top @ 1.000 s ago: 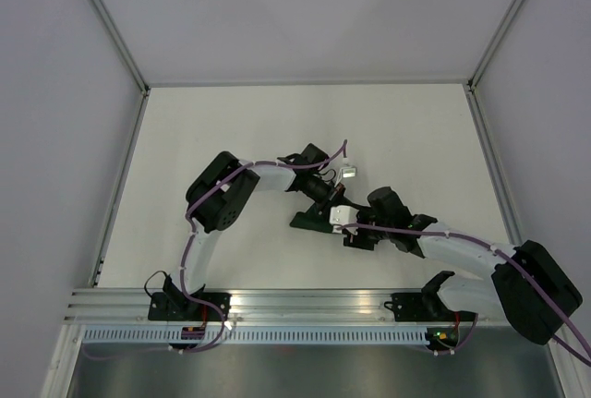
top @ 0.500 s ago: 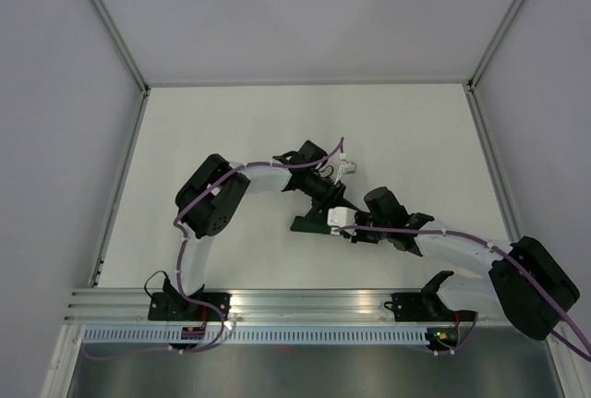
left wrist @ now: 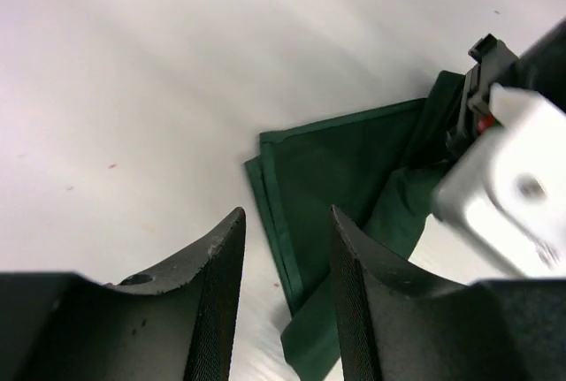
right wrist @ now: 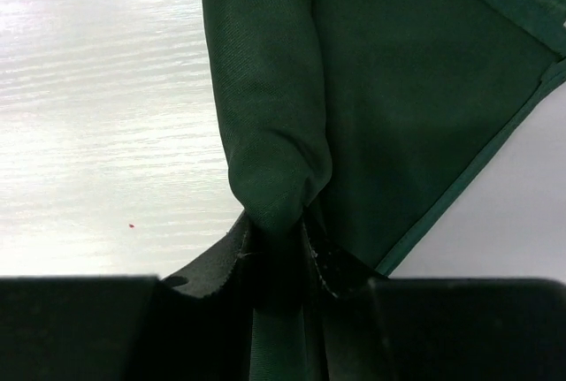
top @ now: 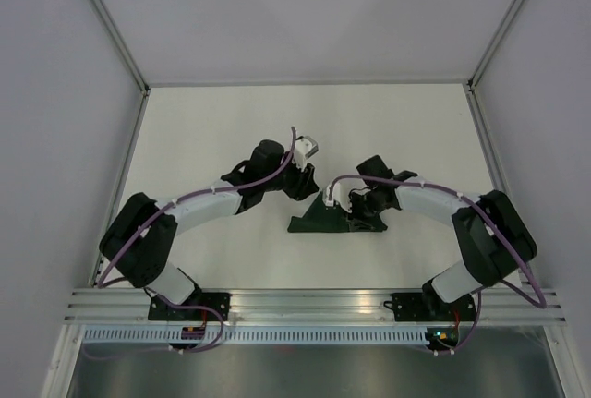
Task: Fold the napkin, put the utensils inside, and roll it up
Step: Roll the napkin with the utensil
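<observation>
Currently one napkin (top: 314, 221), folded, lies centre frame on the tabletop (top: 231, 130). Two pincers: right pincer (right wrist: 279, 238) clamps a bunched napkin fold; left pincer (left wrist: 285, 226) part open, empty, just upper left of it.

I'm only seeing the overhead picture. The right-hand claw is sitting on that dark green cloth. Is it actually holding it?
Observer: Yes. Its wrist camera shows the right gripper pinched shut on a bunched fold of the napkin.
Operator: And the other claw?
Observer: The left gripper is open with nothing between its fingers, above the table beside the napkin's corner.
Operator: Is the cloth folded?
Observer: The left wrist view shows two hemmed edges stacked at that corner, so it looks doubled over.
</observation>
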`<state>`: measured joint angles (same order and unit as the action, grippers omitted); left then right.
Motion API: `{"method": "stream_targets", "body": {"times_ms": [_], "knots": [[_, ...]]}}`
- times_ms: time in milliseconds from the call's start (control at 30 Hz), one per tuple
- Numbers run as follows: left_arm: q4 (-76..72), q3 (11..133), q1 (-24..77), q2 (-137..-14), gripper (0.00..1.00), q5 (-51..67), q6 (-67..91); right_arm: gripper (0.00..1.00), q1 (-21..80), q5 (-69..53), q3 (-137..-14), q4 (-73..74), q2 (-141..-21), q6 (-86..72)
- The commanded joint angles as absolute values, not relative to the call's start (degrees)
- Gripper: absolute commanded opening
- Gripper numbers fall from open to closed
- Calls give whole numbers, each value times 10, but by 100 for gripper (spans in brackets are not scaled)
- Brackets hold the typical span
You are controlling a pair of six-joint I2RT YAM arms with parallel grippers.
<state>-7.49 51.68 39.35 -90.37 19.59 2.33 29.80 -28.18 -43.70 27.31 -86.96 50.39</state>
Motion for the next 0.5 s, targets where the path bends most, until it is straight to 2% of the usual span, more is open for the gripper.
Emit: {"method": "stream_targets", "body": {"times_ms": [0, 167, 300, 467], "knots": [[-163, 459, 406, -834, 48, 69, 32, 15, 258, -337, -495, 420, -973, 558], [-246, 366, 487, -797, 50, -77, -52, 15, 223, -373, -612, 533, -1118, 605], [-308, 339, 559, -807, 52, -131, -117, 15, 214, -382, -672, 578, -1192, 618], [-330, 349, 641, -876, 53, -168, -180, 15, 201, -395, -714, 601, -1238, 621]]}}
